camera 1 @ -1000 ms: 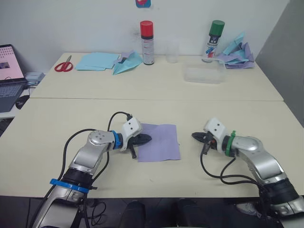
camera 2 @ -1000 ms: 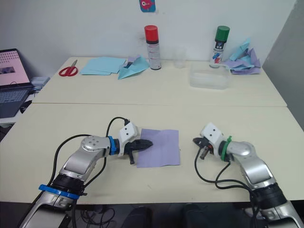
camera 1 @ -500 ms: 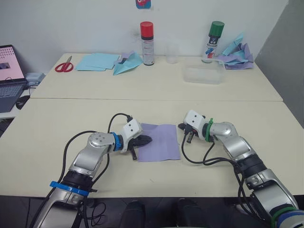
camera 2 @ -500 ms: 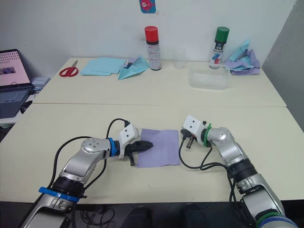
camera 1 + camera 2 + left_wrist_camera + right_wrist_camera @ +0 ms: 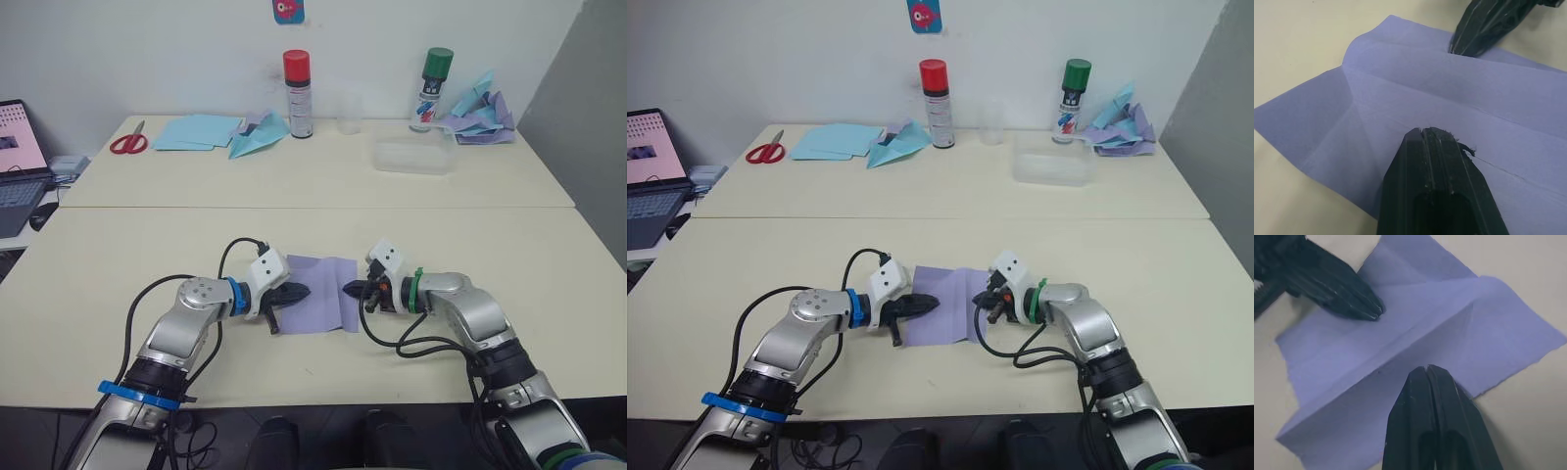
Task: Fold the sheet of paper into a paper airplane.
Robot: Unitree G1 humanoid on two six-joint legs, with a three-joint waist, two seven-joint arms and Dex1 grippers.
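The sheet of paper [image 5: 318, 293] lies buckled on the near bench [image 5: 118, 264], between the two hands and touched by both. The left hand [image 5: 297, 292] rests its tip on the sheet's left part, fingers pressed together with no gap and nothing held between them. The right hand [image 5: 354, 290] comes in from the opposite side, its tip on the sheet's right edge, fingers likewise closed tight and empty. In the wrist views the sheet shows several crease lines (one running across between the two tips). On the far bench [image 5: 323, 176] stand two spray cans, one red-capped [image 5: 296, 80] and one green-capped [image 5: 432, 76]. Also there are one pair of red scissors [image 5: 127, 142], one clear container [image 5: 410, 155], one light blue paper plane [image 5: 255, 134], and a stack of light blue sheets [image 5: 196, 130].
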